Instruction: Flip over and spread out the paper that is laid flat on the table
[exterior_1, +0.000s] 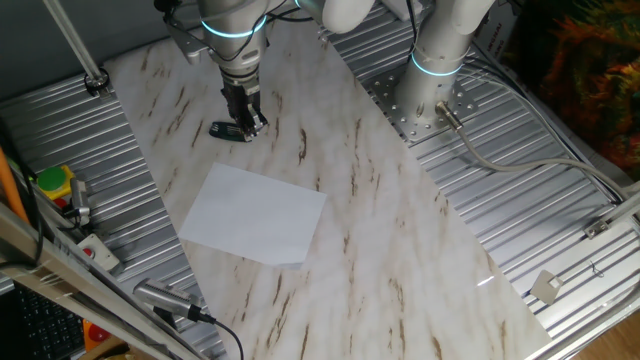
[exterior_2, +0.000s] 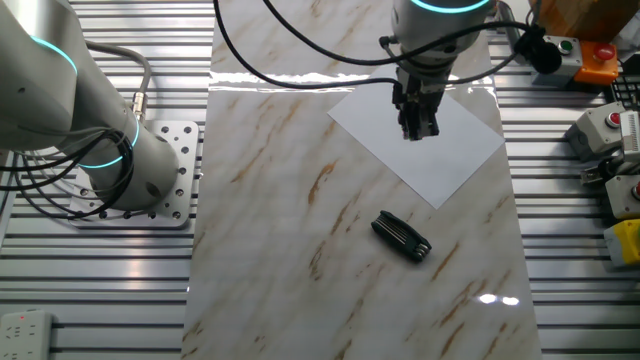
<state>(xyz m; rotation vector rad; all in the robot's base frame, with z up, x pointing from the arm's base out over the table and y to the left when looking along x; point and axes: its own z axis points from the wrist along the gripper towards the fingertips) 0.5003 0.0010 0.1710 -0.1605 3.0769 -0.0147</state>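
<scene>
The large white marble-patterned table (exterior_1: 400, 230) with brown streaks runs diagonally through one view and nearly straight up and down through the other, flanked on either side by ribbed grey metal panels (exterior_1: 540, 200). The white robot arm (exterior_1: 440, 40), ringed with glowing cyan bands, rises from a perforated base plate (exterior_2: 165, 175) bolted to one panel, with black cables looping over the board. A control box with coloured buttons (exterior_2: 590, 55) sits on the panel at the far side in the other fixed view, and a yellow and green box (exterior_1: 52, 185) lies at the board's edge in one fixed view. The plain white rectangular sheet of paper (exterior_1: 254, 213) lies flat on the marble, turned at an angle, all four corners down and its edges inside the board. The arm reaches over the table with its wrist pointing straight down, and the black two-finger gripper (exterior_1: 243, 118) hangs above the surface, off the paper, with bare marble between it and the sheet; its fingers stand close together with nothing between them. A small black folding tool (exterior_2: 401, 237) lies on the marble near the gripper and apart from the sheet. Open board lies around the sheet on all sides.
</scene>
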